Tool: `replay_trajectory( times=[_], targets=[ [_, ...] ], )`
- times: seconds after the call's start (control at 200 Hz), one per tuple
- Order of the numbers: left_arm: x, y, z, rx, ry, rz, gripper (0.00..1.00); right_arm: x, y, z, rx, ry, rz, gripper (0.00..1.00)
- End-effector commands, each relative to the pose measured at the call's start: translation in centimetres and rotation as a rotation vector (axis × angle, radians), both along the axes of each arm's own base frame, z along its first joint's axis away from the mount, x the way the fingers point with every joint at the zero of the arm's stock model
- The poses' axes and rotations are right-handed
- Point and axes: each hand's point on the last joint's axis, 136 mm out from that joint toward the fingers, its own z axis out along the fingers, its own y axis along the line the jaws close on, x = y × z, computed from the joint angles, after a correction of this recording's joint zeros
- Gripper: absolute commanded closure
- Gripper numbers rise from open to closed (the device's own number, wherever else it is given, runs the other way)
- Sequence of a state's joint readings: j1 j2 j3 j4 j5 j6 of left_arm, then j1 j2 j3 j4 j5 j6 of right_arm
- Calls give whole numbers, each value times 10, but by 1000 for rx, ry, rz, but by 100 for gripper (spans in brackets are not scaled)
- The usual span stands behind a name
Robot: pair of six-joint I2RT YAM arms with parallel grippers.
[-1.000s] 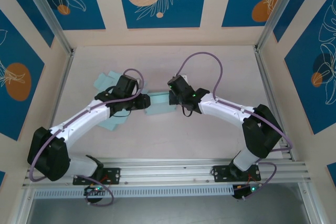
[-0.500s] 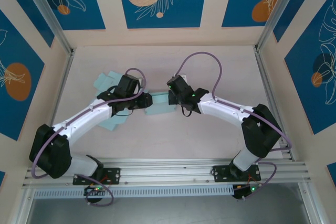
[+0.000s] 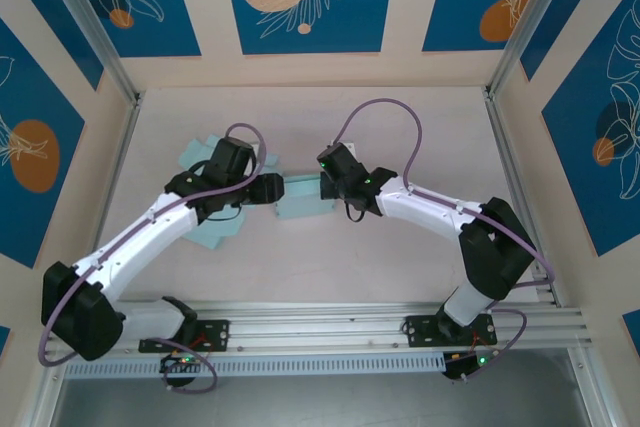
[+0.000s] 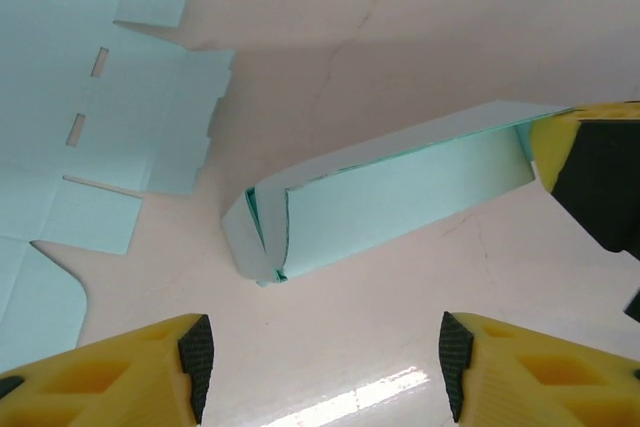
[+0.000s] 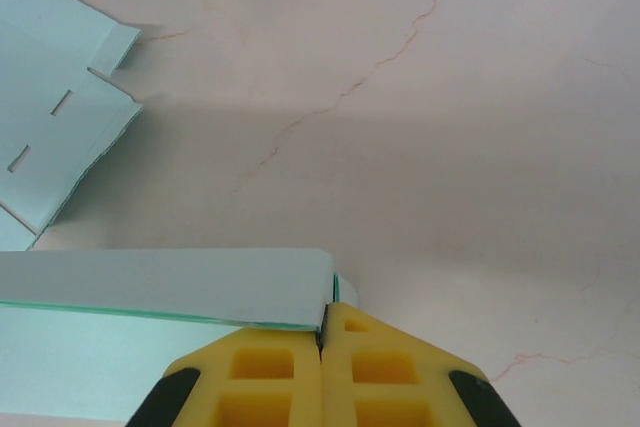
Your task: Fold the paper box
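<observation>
At left, a flat pale-turquoise die-cut paper blank lay on the table. The left gripper stood with jaws apart and empty, facing the loose end of the partly folded pale-turquoise paper box at table centre, whose right end the right gripper held clamped. A clean fold probably required that clamp firm while the left fingers closed squarely on the flap, clear of the nearby blank.

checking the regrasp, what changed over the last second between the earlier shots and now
The left arm pulled back toward the left and the left jaws opened, letting go of the left end of the folded paper; they now stand apart, clear of it. The right arm stayed put, the right jaws still shut on the paper's right end. The flat sheet did not move.
</observation>
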State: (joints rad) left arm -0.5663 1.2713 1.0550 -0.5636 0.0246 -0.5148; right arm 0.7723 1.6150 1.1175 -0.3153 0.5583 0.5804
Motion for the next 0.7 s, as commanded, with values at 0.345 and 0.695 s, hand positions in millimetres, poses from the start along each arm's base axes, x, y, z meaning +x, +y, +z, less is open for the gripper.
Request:
replay_trajectory(
  times=[0.345, 0.695],
  targets=[
    [20, -31, -35, -23, 50, -66, 43, -52, -26, -70, -178, 272, 33, 100],
    [20, -41, -42, -71, 86, -65, 64, -52, -25, -73, -183, 277, 34, 100]
  ],
)
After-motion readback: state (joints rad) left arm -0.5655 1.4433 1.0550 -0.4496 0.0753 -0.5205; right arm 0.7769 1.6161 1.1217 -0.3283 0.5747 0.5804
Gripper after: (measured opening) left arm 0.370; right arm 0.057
